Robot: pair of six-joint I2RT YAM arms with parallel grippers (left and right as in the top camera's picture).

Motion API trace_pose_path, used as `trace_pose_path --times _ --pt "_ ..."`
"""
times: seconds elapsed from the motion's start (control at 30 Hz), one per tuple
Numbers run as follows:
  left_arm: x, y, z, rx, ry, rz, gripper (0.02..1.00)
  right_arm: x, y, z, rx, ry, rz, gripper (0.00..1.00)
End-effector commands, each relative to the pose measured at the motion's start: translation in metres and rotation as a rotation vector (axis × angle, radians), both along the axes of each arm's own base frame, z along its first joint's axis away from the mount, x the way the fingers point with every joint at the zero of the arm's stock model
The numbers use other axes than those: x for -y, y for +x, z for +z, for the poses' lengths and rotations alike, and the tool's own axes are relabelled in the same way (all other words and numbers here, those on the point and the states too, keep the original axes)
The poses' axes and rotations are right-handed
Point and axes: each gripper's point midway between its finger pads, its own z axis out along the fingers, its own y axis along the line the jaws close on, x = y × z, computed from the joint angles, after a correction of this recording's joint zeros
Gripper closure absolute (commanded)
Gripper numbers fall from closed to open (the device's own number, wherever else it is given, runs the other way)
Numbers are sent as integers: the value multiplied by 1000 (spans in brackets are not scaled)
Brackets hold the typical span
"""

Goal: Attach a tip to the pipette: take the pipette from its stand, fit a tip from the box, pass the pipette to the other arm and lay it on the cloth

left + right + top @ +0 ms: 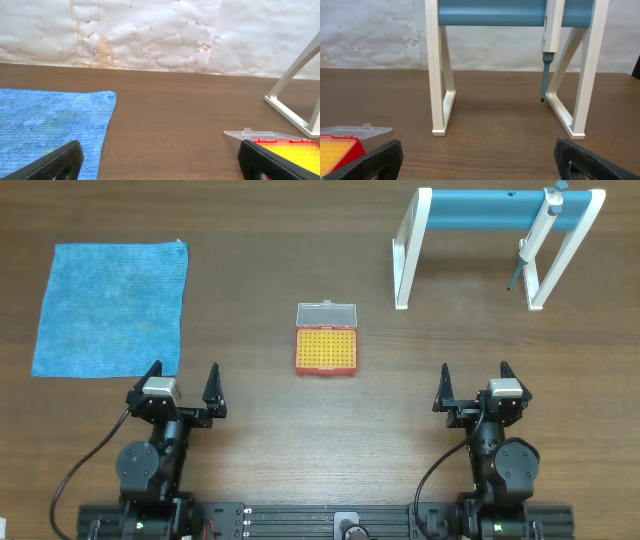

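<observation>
Two pincers gape wide at the near side of the brown wooden counter point(300, 260): the left pincer point(183, 370) and the right pincer point(474, 370). Far right, the white pipette point(537, 230) hangs at the right end of the white-and-blue stand point(480, 210). Centre counter sits the orange tip box point(326, 350), clear lid open. Far left lies the blue cloth point(110, 310).

Bright even light; faint soft shadow beneath stand point(436, 75).
</observation>
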Motion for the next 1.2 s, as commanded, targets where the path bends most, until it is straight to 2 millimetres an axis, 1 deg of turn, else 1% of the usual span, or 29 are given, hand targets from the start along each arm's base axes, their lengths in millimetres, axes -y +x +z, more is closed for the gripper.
trace_pose_path --times 0.03,1.07,1.13,1.2 --pt "4 -1 0 2 8 -22 20 4 0 -3 0 10 -24 12" --pt "4 -1 0 2 8 -22 20 4 0 -3 -1 10 -24 12" --pt "4 -1 0 2 8 -22 20 5 3 -10 -41 10 -26 12" --pt "4 -1 0 2 8 -22 20 11 9 -26 -161 14 -48 12"
